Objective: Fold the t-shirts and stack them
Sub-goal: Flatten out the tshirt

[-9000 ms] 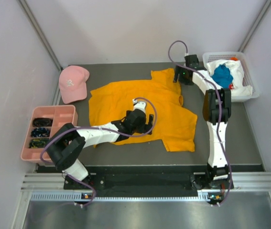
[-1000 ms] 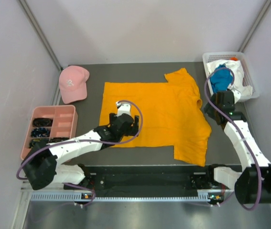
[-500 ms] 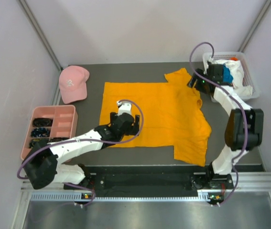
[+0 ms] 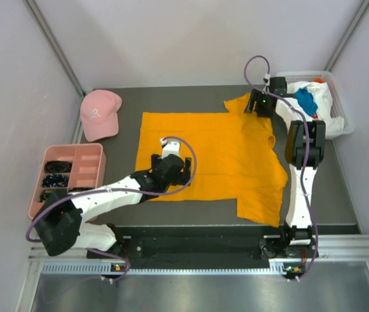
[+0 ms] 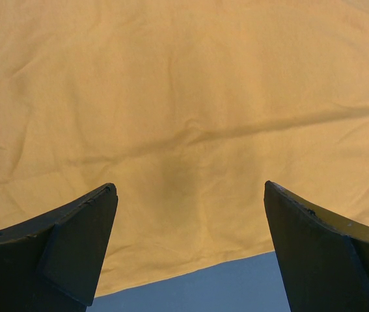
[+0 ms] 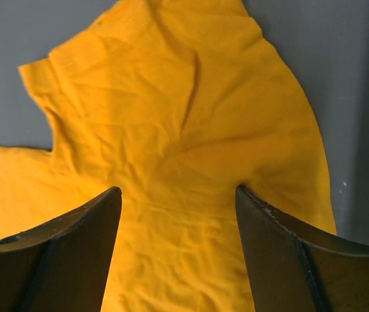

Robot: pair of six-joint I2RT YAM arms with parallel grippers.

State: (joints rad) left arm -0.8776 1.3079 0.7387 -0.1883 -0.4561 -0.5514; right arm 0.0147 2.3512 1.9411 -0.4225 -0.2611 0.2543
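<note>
The orange-yellow t-shirt lies spread flat on the dark table, with one sleeve pointing to the back and the other to the front. My left gripper stands open low over the shirt's near-left hem, nothing between its fingers. My right gripper hovers open over the far sleeve, its jaws straddling the cloth where sleeve meets body. A teal-blue t-shirt and a white t-shirt lie bunched in the basket.
A white mesh basket stands at the back right corner. A pink cap lies at the back left. A pink compartment tray with small dark items sits at the left edge. Grey walls close in the table.
The right arm has swung from beside the shirt's right edge to the back, and now hangs over the far sleeve. The left arm has moved a little left and up. The shirt lies flatter than several seconds ago.
</note>
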